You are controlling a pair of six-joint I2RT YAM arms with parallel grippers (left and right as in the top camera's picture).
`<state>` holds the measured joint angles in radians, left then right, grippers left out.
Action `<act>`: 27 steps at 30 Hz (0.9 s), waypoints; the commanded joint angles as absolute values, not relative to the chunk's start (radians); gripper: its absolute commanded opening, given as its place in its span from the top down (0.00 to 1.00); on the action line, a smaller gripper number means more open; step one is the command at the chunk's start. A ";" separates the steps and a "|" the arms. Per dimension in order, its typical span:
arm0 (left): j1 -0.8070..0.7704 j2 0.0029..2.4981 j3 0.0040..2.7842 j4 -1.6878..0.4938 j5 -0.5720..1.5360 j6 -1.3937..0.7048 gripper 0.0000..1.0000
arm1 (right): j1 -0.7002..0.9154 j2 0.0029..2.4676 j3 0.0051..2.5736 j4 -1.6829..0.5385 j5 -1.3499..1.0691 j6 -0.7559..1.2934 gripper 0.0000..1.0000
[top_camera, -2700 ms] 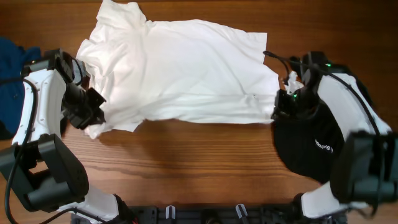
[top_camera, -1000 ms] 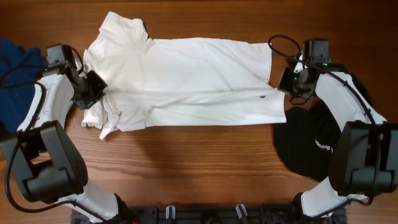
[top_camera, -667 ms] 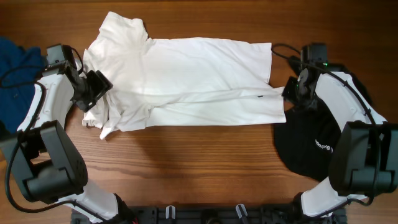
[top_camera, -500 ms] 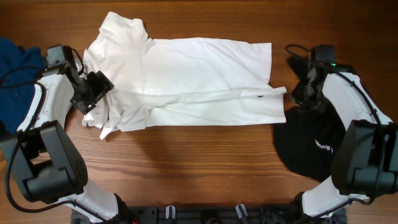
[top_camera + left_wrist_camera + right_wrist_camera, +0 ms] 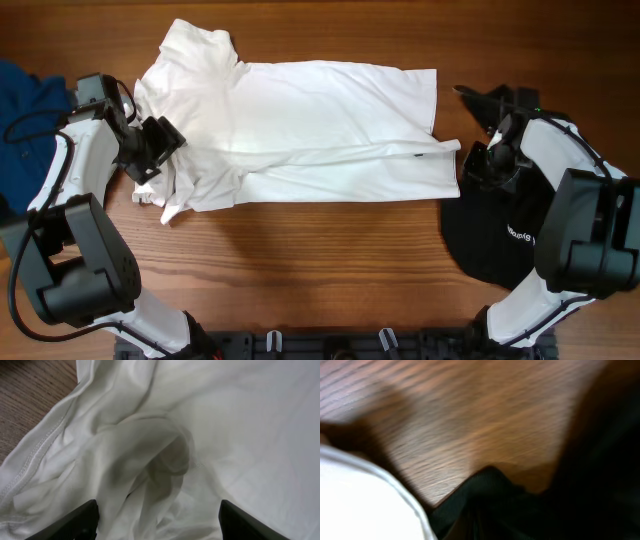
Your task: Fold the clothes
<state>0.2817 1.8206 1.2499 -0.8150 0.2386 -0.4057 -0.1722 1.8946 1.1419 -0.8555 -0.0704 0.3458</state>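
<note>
White, thin cloth is lying limp across the counter [image 5: 330,270]: the shirt [image 5: 320,120] is stretching from its collar at ten o'clock to its hem at three o'clock, its six o'clock side appearing folded over. It looks light, soft and quick to wrinkle or slide on the wood, so seams, sleeve hems and corners are likely offering the firmest hold. The left gripper [image 5: 159,522] is hovering with fingers spread wide over the bunched sleeve [image 5: 150,460] at nine o'clock, pinching nothing. The right gripper [image 5: 492,165] is hanging just beside the hem corner, over the black garment [image 5: 500,240]; its fingers are closed. A blue garment [image 5: 20,100] is lying at the nine o'clock edge.
</note>
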 commanded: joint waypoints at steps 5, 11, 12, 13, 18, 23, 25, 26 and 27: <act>0.284 1.829 1.248 -0.827 0.258 -0.404 0.23 | -0.507 1.966 1.198 -0.877 0.025 0.361 0.95; 0.284 1.829 1.248 -0.826 0.258 -0.404 0.23 | -0.480 1.920 1.252 -0.881 -0.498 0.010 0.82; 0.284 1.829 1.248 -0.826 0.258 -0.404 0.23 | -0.448 1.898 1.255 -0.878 -0.565 -0.043 0.79; 0.284 1.829 1.248 -0.826 0.258 -0.405 0.23 | -0.410 1.874 1.264 -0.873 -0.595 -0.062 0.75; 0.284 1.829 1.248 -0.826 0.258 -0.404 0.23 | -0.205 1.800 1.326 -0.702 -0.461 0.046 0.57; 0.274 1.829 1.248 -0.826 0.258 -0.404 0.23 | -0.015 1.888 1.326 -0.513 -0.260 0.085 0.34; 0.264 1.829 1.248 -0.823 0.258 -0.404 0.23 | 0.022 1.952 1.326 -0.459 -0.171 0.160 0.33; 0.258 1.829 1.248 -0.821 0.258 -0.403 0.23 | 0.027 1.976 1.326 -0.448 -0.172 0.165 0.32; 0.251 1.829 1.248 -0.820 0.258 -0.404 0.23 | 0.030 1.994 1.326 -0.454 -0.171 0.188 0.32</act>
<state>0.2733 1.8206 1.2499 -0.8249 0.2420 -0.4057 0.0269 1.9198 1.3212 -0.4538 -0.2695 0.1127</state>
